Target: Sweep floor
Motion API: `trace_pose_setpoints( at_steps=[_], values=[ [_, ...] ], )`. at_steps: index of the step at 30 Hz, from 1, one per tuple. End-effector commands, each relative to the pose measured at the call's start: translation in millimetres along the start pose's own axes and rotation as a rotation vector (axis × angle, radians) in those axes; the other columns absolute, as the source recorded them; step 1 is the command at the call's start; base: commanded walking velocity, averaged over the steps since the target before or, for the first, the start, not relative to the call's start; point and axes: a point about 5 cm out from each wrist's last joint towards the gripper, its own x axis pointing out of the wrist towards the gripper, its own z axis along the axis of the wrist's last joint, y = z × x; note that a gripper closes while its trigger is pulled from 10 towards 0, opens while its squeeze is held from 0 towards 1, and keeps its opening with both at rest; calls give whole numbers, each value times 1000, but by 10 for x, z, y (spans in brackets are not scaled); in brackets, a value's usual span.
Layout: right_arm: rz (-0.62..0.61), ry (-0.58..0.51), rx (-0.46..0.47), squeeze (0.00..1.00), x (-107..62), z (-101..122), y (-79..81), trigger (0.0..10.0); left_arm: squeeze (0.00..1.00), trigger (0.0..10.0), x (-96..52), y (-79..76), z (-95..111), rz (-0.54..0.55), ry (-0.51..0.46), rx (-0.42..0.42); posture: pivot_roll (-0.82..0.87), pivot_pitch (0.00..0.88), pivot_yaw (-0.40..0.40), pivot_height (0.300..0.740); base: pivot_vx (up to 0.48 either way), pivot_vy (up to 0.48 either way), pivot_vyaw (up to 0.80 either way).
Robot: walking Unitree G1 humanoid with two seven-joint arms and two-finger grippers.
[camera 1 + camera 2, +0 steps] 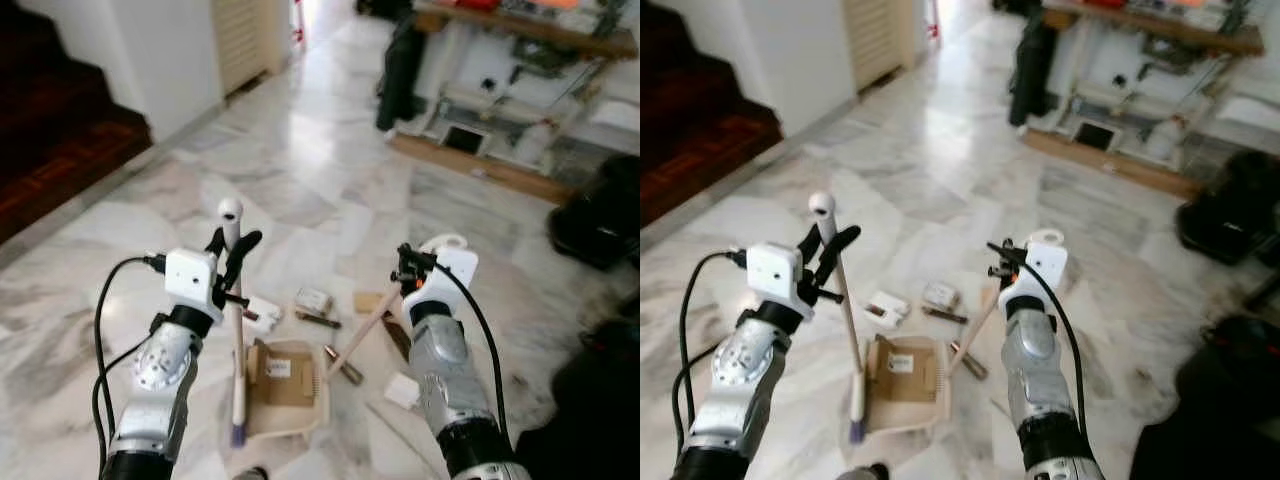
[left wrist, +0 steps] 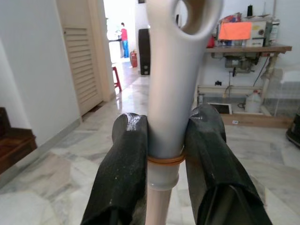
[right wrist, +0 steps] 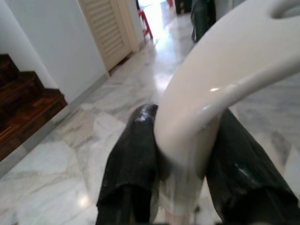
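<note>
Left gripper is clamped on the broom handle just under its white hanging-loop cap; right gripper is clamped on the dustpan handle below its white loop. The beige dustpan sits flat on the floor between your arms, cardboard scrap already inside. Keep the pan lip pressed down and draw the broom in short strokes toward it. Polished marble is slick, so loose bits beyond the pan, probably small packets, will skid.
</note>
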Motion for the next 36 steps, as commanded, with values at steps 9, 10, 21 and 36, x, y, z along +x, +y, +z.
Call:
trace_pose_setpoints(
  at_steps=[9,10,21,36],
  values=[
    [19,-57,11,0,39,136,40,10000,0,10000,19,-6,53,0,-28,-1,105,58,-93,740,0,0,673],
    [20,-56,10,0,40,134,38,10000,0,10000,17,-7,51,1,-27,-1,104,59,-94,740,0,0,675],
    [22,-45,5,0,32,115,28,10000,0,10000,-1,30,-33,61,32,8,103,66,-98,740,0,0,671],
    [21,-41,9,0,34,112,27,10000,0,10000,-13,43,-55,76,54,-2,104,70,-97,740,0,0,605]
  ],
)
